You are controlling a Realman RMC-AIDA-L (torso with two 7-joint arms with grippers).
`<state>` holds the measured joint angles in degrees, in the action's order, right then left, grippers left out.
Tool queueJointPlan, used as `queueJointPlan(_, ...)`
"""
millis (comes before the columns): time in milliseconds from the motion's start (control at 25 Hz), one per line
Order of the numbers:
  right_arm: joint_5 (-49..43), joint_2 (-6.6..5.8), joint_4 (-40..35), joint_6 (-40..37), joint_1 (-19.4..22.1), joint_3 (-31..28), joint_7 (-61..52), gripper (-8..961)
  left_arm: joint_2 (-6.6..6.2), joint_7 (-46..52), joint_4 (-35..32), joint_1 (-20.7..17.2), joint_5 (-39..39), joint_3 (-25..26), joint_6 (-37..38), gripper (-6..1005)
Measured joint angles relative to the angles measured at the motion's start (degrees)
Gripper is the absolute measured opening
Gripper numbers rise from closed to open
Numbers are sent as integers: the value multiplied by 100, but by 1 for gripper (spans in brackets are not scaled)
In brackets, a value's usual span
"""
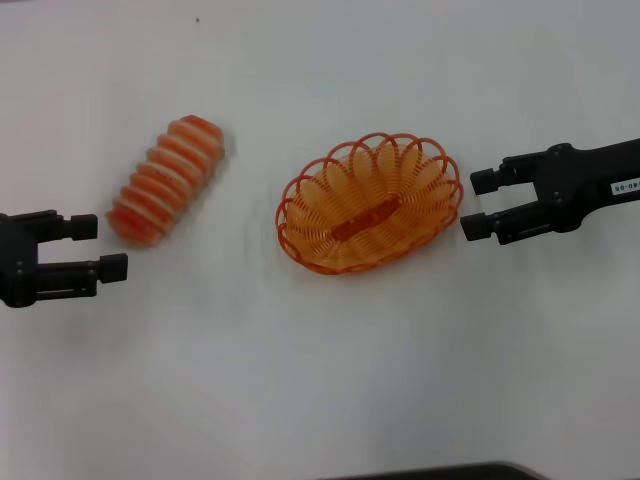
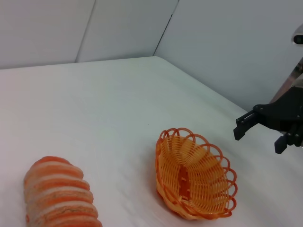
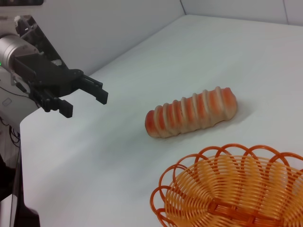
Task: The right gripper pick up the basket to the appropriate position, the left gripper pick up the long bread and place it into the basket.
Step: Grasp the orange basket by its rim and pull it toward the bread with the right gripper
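Note:
The orange wire basket [image 1: 371, 202] stands empty on the white table at the centre; it also shows in the left wrist view [image 2: 195, 173] and the right wrist view [image 3: 234, 189]. The long bread [image 1: 166, 180], orange-red with cream ridges, lies to its left, tilted; it shows too in the left wrist view [image 2: 59, 200] and the right wrist view [image 3: 191, 112]. My right gripper [image 1: 478, 204], with a white label, is open just right of the basket's rim, not touching it. My left gripper [image 1: 100, 247] is open and empty, just below-left of the bread's near end.
The white table [image 1: 320, 380] spreads around the objects. A dark edge [image 1: 440, 472] shows at the bottom of the head view. Pale walls [image 2: 118, 23] stand behind the table.

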<state>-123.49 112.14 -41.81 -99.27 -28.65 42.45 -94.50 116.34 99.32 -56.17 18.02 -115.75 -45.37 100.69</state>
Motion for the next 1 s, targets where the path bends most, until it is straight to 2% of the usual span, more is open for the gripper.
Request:
queueJointPlan(320, 0, -14, 3, 0, -57, 32, -58, 856, 11, 11, -61, 9, 0, -26, 11, 823)
queueJointPlan(520, 30, -39, -34, 35, -188, -91, -471, 840, 12, 15, -63, 44, -2, -24, 14, 822)
queueJointPlan(640, 57, -132, -76, 202, -608, -466, -1386, 831, 12, 17, -63, 76, -7, -29, 14, 822)
queueJointPlan(800, -268, -249, -422, 491, -1127, -344, -2808, 818, 5, 46, -62, 119, -9, -33, 13, 822)
queueJointPlan(880, -722, -232, -756, 506, -1376, -184, -3311, 812, 1, 74, -61, 139, -9, -34, 12, 821)
queueJointPlan(1000, -1633, -143, -1070, 473, -1739, -57, -3597, 802, -6, 135, -61, 192, -45, -34, 13, 821)
